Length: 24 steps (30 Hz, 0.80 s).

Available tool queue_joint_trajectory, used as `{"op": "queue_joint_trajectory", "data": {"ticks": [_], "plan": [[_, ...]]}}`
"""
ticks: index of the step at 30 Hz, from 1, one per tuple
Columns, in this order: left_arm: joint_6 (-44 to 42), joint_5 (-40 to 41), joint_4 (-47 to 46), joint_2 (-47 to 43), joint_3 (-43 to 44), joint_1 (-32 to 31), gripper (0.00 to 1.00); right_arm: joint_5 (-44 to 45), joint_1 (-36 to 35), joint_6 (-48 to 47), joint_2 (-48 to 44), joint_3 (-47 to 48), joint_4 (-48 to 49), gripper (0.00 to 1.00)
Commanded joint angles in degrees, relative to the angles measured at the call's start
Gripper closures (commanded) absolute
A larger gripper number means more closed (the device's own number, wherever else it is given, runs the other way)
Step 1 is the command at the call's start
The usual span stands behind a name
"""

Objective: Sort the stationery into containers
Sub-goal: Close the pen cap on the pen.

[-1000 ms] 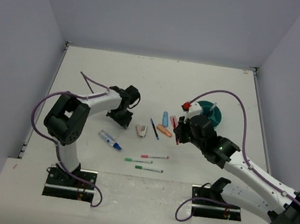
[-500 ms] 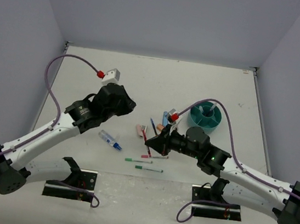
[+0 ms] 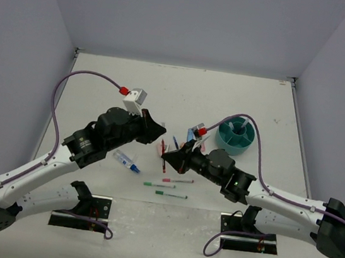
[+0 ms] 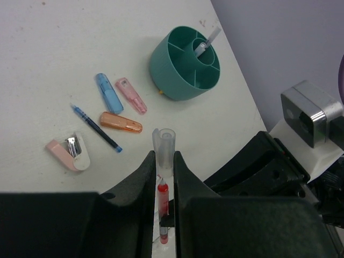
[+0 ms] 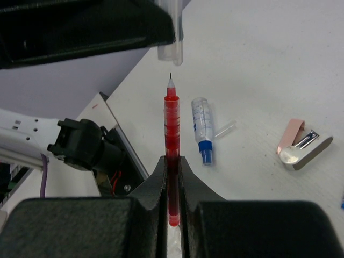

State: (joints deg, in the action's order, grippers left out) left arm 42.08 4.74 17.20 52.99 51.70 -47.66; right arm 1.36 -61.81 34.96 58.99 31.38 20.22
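My right gripper (image 5: pixel 171 161) is shut on a red pen (image 5: pixel 171 123) and holds it off the table, bare tip pointing away. My left gripper (image 4: pixel 164 157) is shut on a clear pen cap (image 4: pixel 164 148). The cap's open end faces the pen tip across a small gap. In the top view the two grippers meet mid-table, left gripper (image 3: pixel 159 133) and right gripper (image 3: pixel 168 158). The teal cup (image 3: pixel 236 135) stands at the right with a pale pen in one compartment. Blue (image 4: pixel 109 92), pink (image 4: pixel 131 95) and orange (image 4: pixel 121 122) highlighters and a blue pen (image 4: pixel 97 128) lie left of it.
A clear blue-capped tube (image 3: pixel 127 161) lies under the left arm. A pink pen (image 3: pixel 177 181) and two green pens (image 3: pixel 159 184) (image 3: pixel 171 194) lie near the front. A pink and white item (image 4: pixel 69 152) sits beside the blue pen. Walls close in the table on three sides.
Both arms have swung in toward the middle. The left gripper came right with the cap, and the right gripper moved left with the red pen until they face each other.
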Motion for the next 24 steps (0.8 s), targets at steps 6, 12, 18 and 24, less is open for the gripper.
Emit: {"op": "queue_joint_trajectory", "data": {"ticks": [6,12,18,24], "plan": [[-2.9,-1.9,-5.0,-2.3,-1.1,-0.1,1.0,4.8,-0.3,-0.3,-2.3,1.6,3.1,1.0],[-2.8,-2.8,-6.0,-2.4,-1.6,-0.2,1.0,4.8,-0.3,-0.8,-2.0,3.1,1.7,1.0],[-2.9,-2.9,-6.5,-1.8,-2.7,-0.1,1.0,4.7,-0.3,-0.8,-2.5,3.8,1.1,1.0],[-3.0,-2.4,-6.8,-1.1,-3.7,-0.1,1.0,5.5,-0.3,-0.9,-2.7,4.1,0.7,1.0]]}}
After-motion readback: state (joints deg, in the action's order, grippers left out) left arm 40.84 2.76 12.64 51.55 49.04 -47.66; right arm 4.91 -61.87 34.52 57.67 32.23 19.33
